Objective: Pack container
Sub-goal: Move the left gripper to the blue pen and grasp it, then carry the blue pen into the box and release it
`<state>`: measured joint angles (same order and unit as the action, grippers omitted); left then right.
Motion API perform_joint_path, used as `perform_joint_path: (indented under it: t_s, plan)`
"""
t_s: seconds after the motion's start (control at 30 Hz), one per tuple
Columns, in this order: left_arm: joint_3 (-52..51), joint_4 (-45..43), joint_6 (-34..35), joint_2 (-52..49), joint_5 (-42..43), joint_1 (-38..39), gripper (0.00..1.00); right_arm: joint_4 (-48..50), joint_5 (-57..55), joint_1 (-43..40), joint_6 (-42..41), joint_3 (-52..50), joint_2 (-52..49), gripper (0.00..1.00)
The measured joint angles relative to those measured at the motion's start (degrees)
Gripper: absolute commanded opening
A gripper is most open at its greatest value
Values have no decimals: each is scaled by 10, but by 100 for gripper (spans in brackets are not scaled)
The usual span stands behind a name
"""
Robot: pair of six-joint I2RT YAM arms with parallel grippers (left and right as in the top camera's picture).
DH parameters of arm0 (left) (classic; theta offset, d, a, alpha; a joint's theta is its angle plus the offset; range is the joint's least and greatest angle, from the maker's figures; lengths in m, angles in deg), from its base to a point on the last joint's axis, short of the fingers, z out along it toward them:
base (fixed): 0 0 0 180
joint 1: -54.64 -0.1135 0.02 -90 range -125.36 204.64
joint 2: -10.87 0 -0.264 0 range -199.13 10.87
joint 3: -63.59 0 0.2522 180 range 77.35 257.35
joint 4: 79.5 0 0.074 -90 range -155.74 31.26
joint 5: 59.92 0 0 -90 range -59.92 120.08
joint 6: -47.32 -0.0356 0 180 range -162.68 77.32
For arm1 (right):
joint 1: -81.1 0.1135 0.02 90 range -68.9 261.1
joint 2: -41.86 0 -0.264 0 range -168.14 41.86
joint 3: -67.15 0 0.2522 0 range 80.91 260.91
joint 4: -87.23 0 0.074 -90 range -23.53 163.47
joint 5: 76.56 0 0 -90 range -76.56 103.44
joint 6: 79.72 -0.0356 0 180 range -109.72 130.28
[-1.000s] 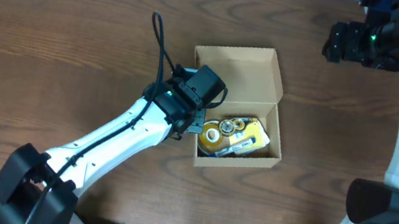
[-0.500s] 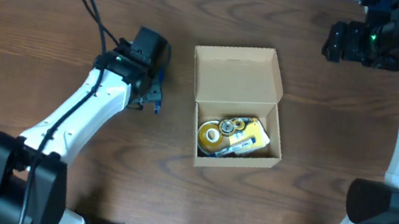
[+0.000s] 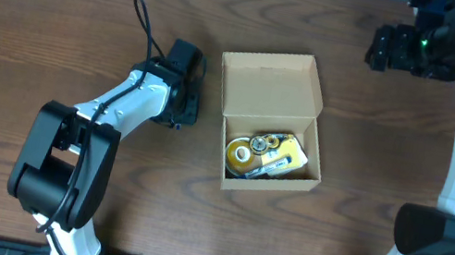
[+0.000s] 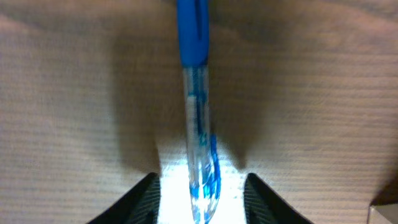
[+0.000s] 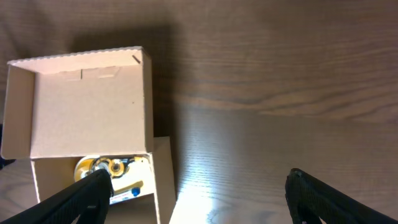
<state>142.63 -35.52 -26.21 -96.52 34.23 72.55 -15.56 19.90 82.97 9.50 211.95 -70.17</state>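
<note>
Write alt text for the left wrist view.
A blue pen with a clear barrel lies on the wooden table. Its lower end sits between the left gripper and its two dark fingertips, with a gap on each side.

Dim, blurry close-up; glare at table.

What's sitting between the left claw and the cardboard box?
Nothing: the overhead view shows only bare table between the left gripper and the box.
</note>
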Motion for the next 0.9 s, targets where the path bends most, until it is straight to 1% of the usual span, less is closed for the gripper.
perform_joint_path:
  t_s: [0.1, 0.13, 0.33, 0.43, 0.47, 0.5, 0.57, 0.6, 0.9]
  plan:
    - [0, -9, -1, 0, 0, 0, 28, 0, 0, 15, 0, 0, 0, 89]
    - [0, -10, -2, 0, 0, 0, 27, 0, 0, 20, 0, 0, 0, 89]
    - [0, -14, -2, 0, -13, 0, 27, -1, 0, 33, 0, 0, 0, 88]
    - [0, -15, -2, -3, -18, 0, 29, -2, 0, 41, 0, 0, 0, 88]
    - [0, -16, -2, -6, -18, 0, 28, -2, 0, 44, 0, 0, 0, 89]
    - [0, -18, -2, -11, -19, 0, 25, -2, 0, 45, 0, 0, 0, 89]
    - [1, -21, -2, -18, -22, 0, 13, -2, 0, 47, 0, 0, 0, 89]
    - [1, -21, -2, -19, -25, 0, 6, -2, 0, 47, 0, 0, 0, 89]
    - [8, -10, 0, -18, -17, 0, 6, 5, -1, 47, 0, 0, 0, 91]
